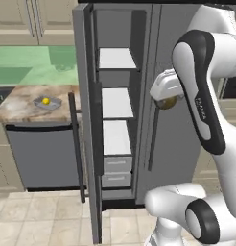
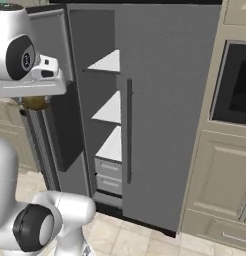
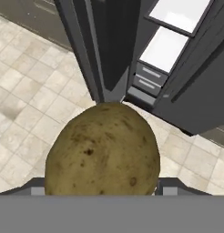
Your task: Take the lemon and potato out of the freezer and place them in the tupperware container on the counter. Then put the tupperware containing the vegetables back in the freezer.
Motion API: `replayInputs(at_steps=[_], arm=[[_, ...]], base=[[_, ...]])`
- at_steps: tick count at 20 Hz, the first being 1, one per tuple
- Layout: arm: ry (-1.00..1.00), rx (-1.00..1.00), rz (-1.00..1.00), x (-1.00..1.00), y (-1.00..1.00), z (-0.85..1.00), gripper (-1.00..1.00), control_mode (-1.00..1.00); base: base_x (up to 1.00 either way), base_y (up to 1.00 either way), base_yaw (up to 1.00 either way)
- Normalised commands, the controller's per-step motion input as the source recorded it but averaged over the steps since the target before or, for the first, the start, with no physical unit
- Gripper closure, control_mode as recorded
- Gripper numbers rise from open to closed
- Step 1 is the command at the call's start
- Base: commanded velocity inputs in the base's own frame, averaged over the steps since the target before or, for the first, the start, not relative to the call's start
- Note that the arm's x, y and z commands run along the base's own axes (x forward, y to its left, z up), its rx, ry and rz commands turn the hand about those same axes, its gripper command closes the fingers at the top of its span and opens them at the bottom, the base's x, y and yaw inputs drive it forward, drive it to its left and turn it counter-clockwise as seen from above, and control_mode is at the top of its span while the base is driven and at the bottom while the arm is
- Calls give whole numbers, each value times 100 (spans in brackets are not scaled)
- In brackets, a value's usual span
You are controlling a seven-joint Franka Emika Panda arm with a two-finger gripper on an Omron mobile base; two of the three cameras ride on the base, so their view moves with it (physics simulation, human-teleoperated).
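I am carrying the potato clear of the freezer; my fingers are clamped on it, the tips hidden at either flank of the ball in the hand view, where it is bulging large over the tiled floor with the foot of the open freezer door and the two small drawers beyond. Judging the step: the lemon is already lying in the tupperware container on the counter, so the potato's transfer is the one in hand, about midway through the first half of the task. The next move is calling for a swing to my left, round the edge of the open door, then a lowering over the container and a release beside the lemon without knocking the tray; the door edge looks the main thing to foul. Views differ usefully. The left base view is giving me the counter, container and lemon, and just a sliver of potato under my wrist in front of the freezer. The right base view is showing the potato as a brown bulge beneath the hand, with the white shelves bare. The hand view is giving the potato's surface and the floor below it.
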Motion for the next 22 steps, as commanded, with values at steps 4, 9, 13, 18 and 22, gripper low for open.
replayInputs(at_steps=[4, 9, 13, 18, 22], arm=[[0, 0, 0, 0, 0, 0, 100, 100], [0, 0, 0, 0, 0, 0, 100, 100], [0, 0, 0, 0, 0, 0, 100, 100], [0, 0, 0, 0, 0, 0, 100, 100], [0, 0, 0, 0, 0, 0, 100, 100]], base=[[-100, -14, 0], [-67, 38, 0], [1, 100, -8], [21, 100, -17], [36, 100, -20]])
